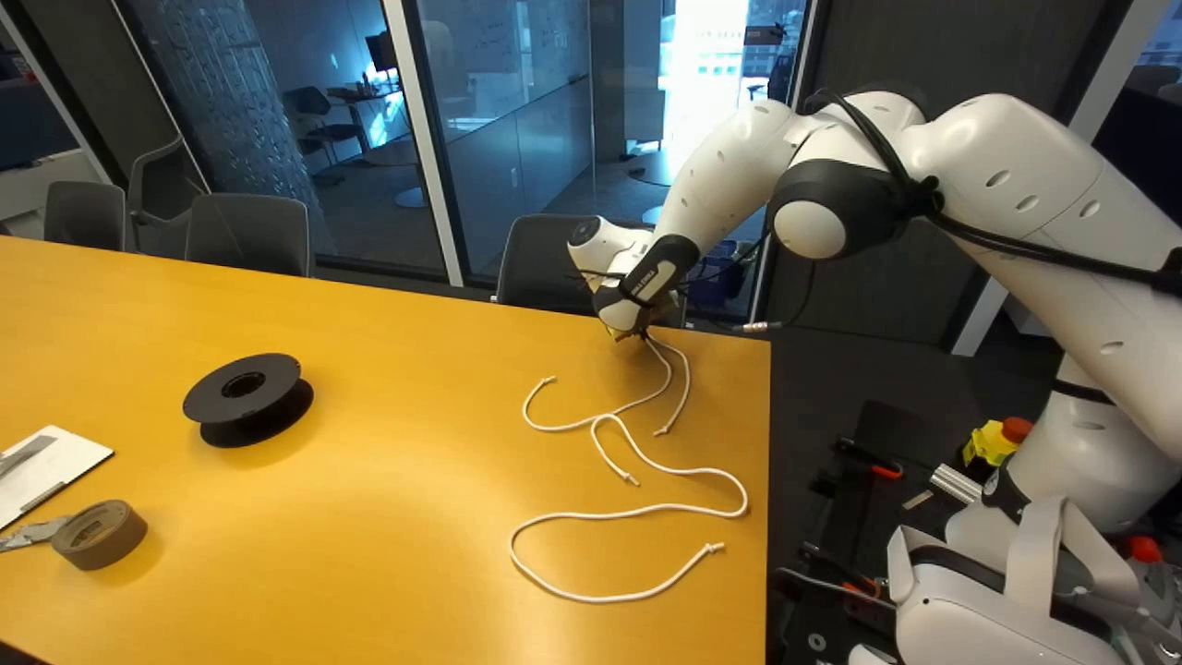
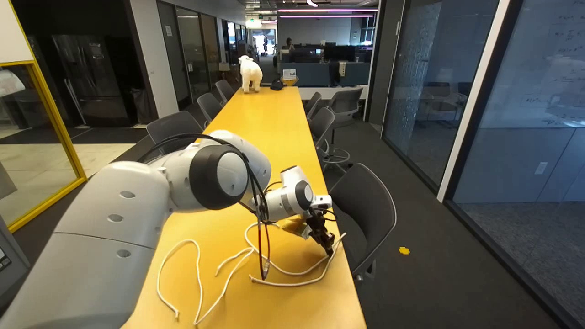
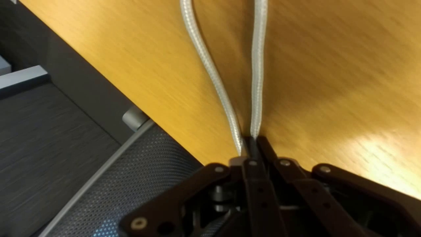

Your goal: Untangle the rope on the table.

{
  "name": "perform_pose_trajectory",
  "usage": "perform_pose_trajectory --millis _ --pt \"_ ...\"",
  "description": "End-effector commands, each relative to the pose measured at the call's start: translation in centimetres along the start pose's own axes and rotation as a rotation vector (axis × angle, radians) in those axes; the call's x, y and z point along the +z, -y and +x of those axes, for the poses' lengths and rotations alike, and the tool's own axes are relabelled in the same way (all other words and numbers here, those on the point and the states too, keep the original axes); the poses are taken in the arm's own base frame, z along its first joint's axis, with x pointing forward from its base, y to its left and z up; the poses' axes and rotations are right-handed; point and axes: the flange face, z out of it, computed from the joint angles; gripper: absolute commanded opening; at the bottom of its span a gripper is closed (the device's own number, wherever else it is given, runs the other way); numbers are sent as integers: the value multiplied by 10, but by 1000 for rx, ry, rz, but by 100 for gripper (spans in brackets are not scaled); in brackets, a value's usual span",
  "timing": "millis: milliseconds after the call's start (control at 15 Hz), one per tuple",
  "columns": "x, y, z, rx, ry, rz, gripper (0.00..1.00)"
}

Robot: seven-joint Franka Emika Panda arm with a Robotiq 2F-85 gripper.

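Note:
The white rope (image 1: 600, 599) lies in loose curves over the orange table (image 1: 397, 517). Two parts of it cross near the middle, where one is looped around or over another; I cannot tell which. Knotted ends show at several places. Near the table's corner, my gripper (image 2: 329, 252) is low over the long edge and shut on the rope. In the wrist view, one strand of rope (image 3: 257, 65) runs in between the tips of the gripper (image 3: 256, 141), while a second strand passes down beside the left finger. The arm hides the gripper's fingers in an exterior view.
A black spool (image 1: 245, 392), a brown tape roll (image 1: 100, 536) and a white clipboard (image 1: 55, 462) are farther along the table. A grey chair (image 2: 365, 210) stands against the table edge beside the gripper. Cables (image 2: 260, 228) hang from the arm above the rope.

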Motion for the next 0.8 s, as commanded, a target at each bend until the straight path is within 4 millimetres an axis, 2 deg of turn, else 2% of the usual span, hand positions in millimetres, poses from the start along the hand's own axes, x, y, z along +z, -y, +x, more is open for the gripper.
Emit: perform_pose_trajectory --millis 0,200,400,467,733 --pt "-7 23 -15 19 -100 -119 3" --pt "-11 39 -27 4 -142 -174 3" --pt "-11 43 -30 -17 -166 -201 3" --pt "-12 51 -37 -28 -174 -204 3" --pt "-11 60 -51 -79 -217 -225 2"
